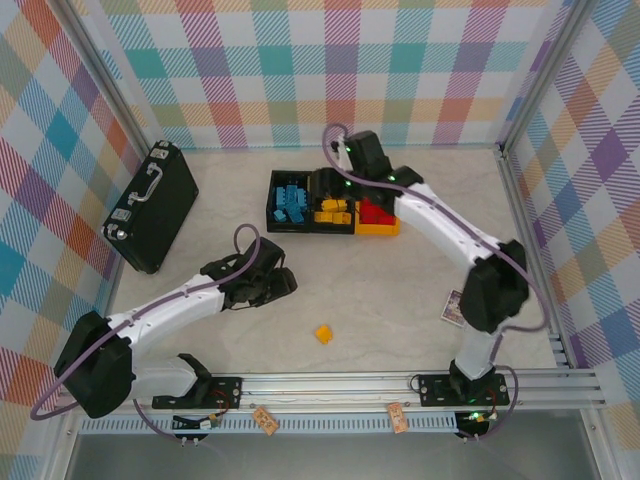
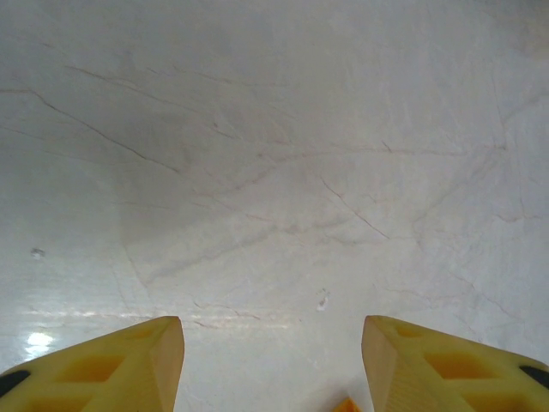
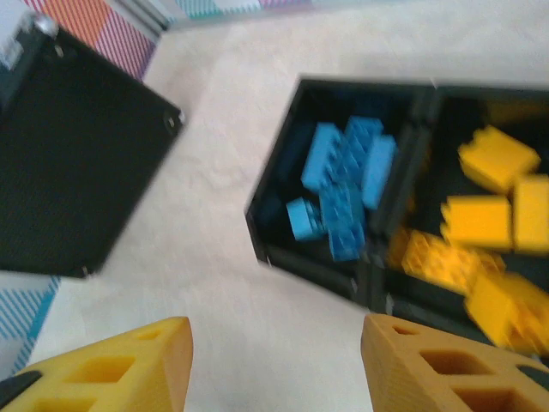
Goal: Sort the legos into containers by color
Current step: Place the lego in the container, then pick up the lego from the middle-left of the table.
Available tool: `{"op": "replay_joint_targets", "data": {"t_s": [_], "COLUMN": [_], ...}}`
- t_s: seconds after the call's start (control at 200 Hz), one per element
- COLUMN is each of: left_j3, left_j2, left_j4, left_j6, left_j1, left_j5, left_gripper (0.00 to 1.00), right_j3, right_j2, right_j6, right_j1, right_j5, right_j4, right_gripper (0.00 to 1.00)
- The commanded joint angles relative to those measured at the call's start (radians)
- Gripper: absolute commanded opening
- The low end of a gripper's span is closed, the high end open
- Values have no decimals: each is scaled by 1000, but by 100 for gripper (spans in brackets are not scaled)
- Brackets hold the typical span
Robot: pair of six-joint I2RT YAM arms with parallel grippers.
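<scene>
The containers stand in a row toward the back of the table: a black bin (image 1: 272, 200) of blue legos (image 1: 293, 204), a black middle bin (image 1: 333, 228) of yellow legos (image 1: 335, 211), and a yellow-orange bin (image 1: 380, 230) of red legos (image 1: 376, 212). One yellow-orange lego (image 1: 323, 334) lies loose near the front. My right gripper (image 1: 345, 178) hovers over the bins' far side, open and empty (image 3: 276, 330); below it are blue legos (image 3: 343, 184) and yellow legos (image 3: 489, 215). My left gripper (image 1: 288, 282) hangs open and empty over bare table (image 2: 273, 330), left of and beyond the loose lego.
A black briefcase (image 1: 152, 205) with a handle lies at the left, its corner also in the right wrist view (image 3: 69, 172). A small printed card (image 1: 455, 307) sits by the right arm. Plaid walls enclose the table; a metal rail (image 1: 400, 382) runs along the front.
</scene>
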Motion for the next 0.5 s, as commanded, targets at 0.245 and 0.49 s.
{"op": "replay_joint_targets", "data": {"t_s": [0.245, 0.49], "left_j3": [94, 210], "left_j2": [139, 307], "left_j4": [-67, -151], "left_j6": [34, 166], "left_j1": [-156, -313], "left_j5": [125, 90], "left_gripper": [64, 66], "right_j3": [-579, -753], "right_j2": [-407, -548], "right_j6": [-20, -1], "right_j1": [-74, -122], "right_j5": [5, 17], "right_j4": [-104, -122], "right_gripper": [60, 60]}}
